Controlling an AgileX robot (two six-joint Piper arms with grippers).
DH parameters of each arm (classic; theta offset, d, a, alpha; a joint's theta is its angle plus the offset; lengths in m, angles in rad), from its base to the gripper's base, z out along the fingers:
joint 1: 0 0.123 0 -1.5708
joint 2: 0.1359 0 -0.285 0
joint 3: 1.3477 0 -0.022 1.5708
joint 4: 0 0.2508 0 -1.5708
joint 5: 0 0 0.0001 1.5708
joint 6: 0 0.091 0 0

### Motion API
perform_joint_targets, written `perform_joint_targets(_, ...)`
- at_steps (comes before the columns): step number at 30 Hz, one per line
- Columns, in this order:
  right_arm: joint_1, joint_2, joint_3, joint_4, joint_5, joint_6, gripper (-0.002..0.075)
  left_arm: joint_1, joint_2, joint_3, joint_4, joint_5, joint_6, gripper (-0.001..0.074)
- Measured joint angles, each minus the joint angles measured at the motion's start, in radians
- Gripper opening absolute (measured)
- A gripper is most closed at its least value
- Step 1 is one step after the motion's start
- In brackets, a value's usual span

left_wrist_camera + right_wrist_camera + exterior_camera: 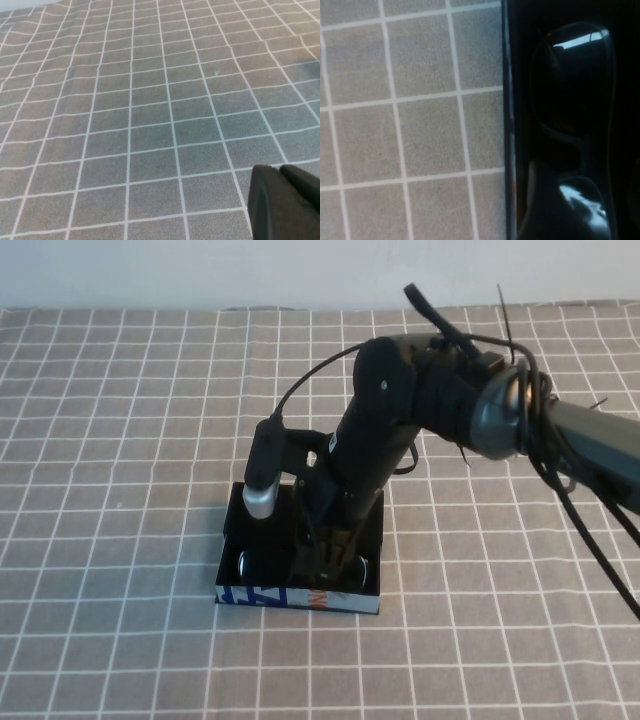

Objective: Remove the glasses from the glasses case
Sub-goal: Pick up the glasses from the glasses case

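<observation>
Glasses point(262, 565) lie in glasses case point(300, 596); right hand point(335, 555) reaches inside, grip unclear. Left hand point(285, 205) over bare tabletop point(150, 125), grip unclear too.

A bench point(120, 440) covered in grey cloth checked with thin white lines is seen beneath a black glasses case point(232, 530), whose pale blue front is marked in darker blue and orange. Black, glossy glasses point(575, 125) with dark lenses are shown against the black lining. The right tool point(335, 555) appears black, though it is hard to separate from the case; the left tool point(282, 202) is black.
</observation>
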Motion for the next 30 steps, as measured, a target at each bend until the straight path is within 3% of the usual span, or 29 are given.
perform_joint_targets(30,0.000,0.074,-0.005,-0.009,-0.063,-0.032,0.0318,0.000,0.000,0.000,0.000,0.000,0.000,-0.0004)
